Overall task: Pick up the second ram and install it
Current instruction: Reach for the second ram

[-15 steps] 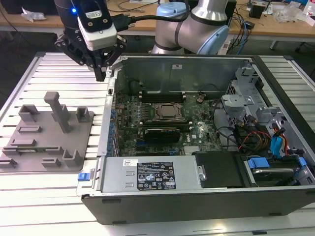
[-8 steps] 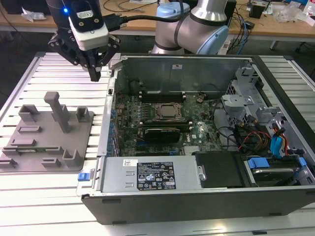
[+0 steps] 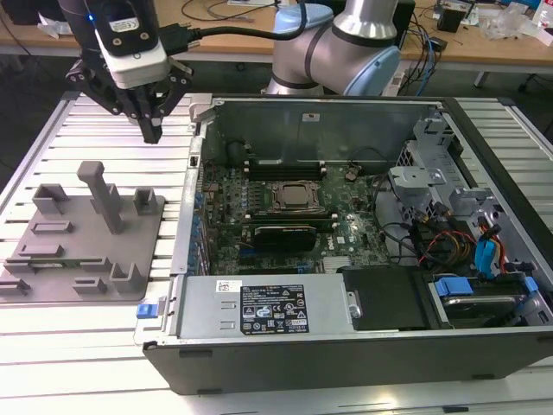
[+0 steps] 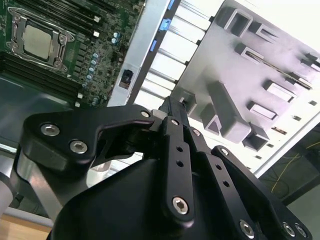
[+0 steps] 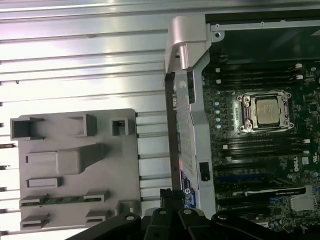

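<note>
The second ram (image 5: 62, 199) is a thin dark-green stick standing on its long edge in a slot of the grey holder fixture (image 5: 75, 165); it also appears as a thin dark strip (image 4: 279, 68) in the second wrist view. My gripper (image 3: 153, 131) hangs above the slatted table, between the fixture (image 3: 86, 233) and the open computer case (image 3: 346, 259). Its fingers (image 4: 170, 107) are shut with nothing between them. It is well above the ram and off to the case side of the fixture. The processor socket (image 3: 298, 196) lies in the middle of the motherboard, with long memory slots (image 5: 260, 75) on either side.
The case's metal side wall (image 3: 192, 186) rises between the fixture and the motherboard. A black ribbed card (image 3: 281, 235) sits in front of the socket. Drive bays and cable bundles (image 3: 467, 233) crowd the exterior view's right. The fixture has an upright post (image 3: 102, 194).
</note>
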Controlling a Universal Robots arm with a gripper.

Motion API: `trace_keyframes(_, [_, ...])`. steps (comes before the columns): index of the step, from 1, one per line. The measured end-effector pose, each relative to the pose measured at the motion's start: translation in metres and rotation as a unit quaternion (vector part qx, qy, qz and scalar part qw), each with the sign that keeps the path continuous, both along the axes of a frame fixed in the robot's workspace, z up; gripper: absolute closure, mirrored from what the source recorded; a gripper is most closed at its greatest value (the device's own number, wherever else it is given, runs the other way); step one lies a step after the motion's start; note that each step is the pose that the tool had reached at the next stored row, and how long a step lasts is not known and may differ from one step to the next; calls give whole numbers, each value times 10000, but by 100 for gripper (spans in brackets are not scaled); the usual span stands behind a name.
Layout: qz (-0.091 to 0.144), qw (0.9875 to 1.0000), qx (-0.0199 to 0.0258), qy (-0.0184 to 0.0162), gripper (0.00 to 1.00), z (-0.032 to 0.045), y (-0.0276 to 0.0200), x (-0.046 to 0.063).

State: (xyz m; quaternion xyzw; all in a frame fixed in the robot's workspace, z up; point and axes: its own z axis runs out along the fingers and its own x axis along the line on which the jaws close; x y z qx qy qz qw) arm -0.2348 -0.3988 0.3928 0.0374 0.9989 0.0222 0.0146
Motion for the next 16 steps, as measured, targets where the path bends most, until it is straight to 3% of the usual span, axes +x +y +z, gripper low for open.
trace_keyframes(10, [0,10000,0,-4,92,-1,0,-201])
trace_keyframes(16, [0,10000,0,-10,92,-2,0,-385])
